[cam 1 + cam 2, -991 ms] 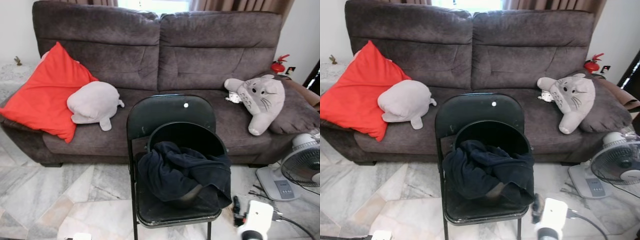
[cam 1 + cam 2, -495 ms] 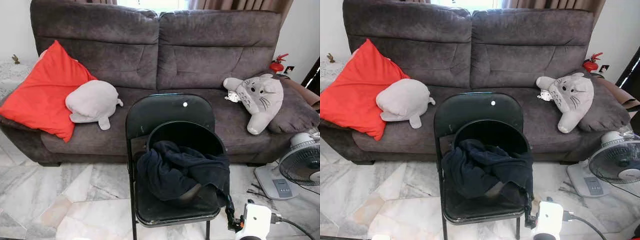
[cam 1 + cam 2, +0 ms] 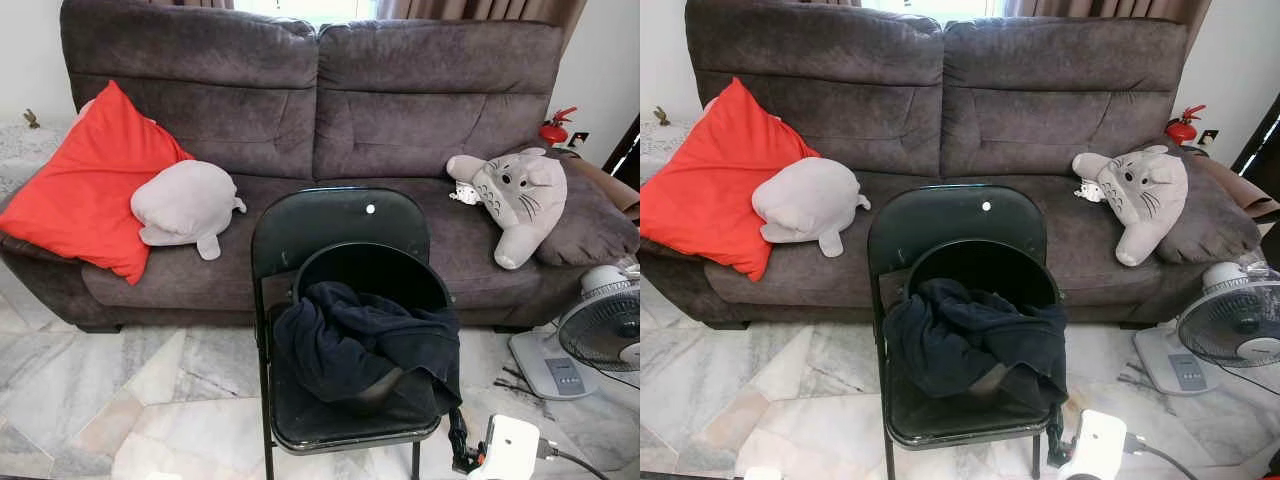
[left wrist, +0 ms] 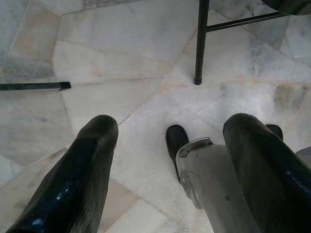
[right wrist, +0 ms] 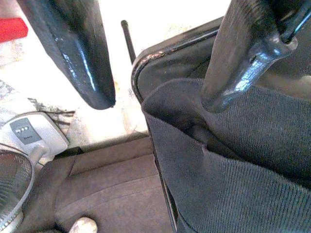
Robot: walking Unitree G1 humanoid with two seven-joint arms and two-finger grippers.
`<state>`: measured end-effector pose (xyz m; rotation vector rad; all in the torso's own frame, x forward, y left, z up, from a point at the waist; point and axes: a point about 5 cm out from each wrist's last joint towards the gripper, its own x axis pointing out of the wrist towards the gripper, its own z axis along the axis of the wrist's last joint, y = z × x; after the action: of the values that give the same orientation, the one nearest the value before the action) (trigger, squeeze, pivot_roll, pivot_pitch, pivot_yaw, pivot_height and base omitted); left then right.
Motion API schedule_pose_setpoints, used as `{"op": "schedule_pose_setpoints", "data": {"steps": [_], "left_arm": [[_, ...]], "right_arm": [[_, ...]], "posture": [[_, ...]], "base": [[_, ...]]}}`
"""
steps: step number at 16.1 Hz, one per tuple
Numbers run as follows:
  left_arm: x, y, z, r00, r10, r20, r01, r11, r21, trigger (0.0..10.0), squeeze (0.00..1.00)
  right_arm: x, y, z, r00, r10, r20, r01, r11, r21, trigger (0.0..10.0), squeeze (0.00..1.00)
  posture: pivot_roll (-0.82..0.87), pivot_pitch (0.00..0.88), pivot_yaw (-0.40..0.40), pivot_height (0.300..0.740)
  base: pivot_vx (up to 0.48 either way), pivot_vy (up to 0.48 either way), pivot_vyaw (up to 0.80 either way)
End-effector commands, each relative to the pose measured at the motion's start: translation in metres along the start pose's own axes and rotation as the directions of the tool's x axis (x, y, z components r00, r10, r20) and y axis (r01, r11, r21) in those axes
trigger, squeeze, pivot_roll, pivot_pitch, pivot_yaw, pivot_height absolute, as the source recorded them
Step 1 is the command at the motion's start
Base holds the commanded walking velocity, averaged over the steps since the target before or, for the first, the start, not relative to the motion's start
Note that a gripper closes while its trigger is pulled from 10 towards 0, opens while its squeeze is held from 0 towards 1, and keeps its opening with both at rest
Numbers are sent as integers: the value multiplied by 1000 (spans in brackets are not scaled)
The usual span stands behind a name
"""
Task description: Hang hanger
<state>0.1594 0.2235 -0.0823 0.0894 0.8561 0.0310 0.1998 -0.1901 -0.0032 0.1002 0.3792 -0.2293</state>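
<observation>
A black folding chair (image 3: 340, 225) stands in front of a brown sofa (image 3: 320, 100). On its seat a round black tub (image 3: 370, 275) holds a crumpled dark navy garment (image 3: 360, 345) that spills over the front. My right gripper (image 3: 458, 445) is low at the chair's front right corner, open, beside the hanging cloth. In the right wrist view its fingers (image 5: 82, 53) straddle the seat's edge (image 5: 146, 60) and the dark garment (image 5: 233, 155). My left gripper (image 4: 170, 124) hangs open over the marble floor (image 4: 112, 53) near a chair leg (image 4: 200, 43).
On the sofa lie a red cushion (image 3: 85, 190), a grey plush (image 3: 185, 205) and a grey cat plush (image 3: 520, 195). A white floor fan (image 3: 600, 335) with its cable stands at the right. A thin black bar (image 4: 31, 86) lies on the floor.
My right gripper has moved a little closer to the chair's front right corner. The head views have shifted slightly; the chair and garment stay as they were.
</observation>
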Motion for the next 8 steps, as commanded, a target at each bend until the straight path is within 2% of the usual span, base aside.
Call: {"op": "schedule_pose_setpoints", "data": {"steps": [1,8], "left_arm": [[-1,-1,-2,1000,-14,-13,14,1000,-1,10000,0],[0,0,-2,1000,-21,-17,21,1000,-1,10000,0]], "right_arm": [[-2,0,0,1000,-5,-5,5,1000,8,10000,0],[-2,1,2,1000,-7,-2,7,1000,13,10000,0]], "posture": [[-38,34,-33,740],[-44,48,-30,740]], "base": [[0,0,0],[311,0,0]]}}
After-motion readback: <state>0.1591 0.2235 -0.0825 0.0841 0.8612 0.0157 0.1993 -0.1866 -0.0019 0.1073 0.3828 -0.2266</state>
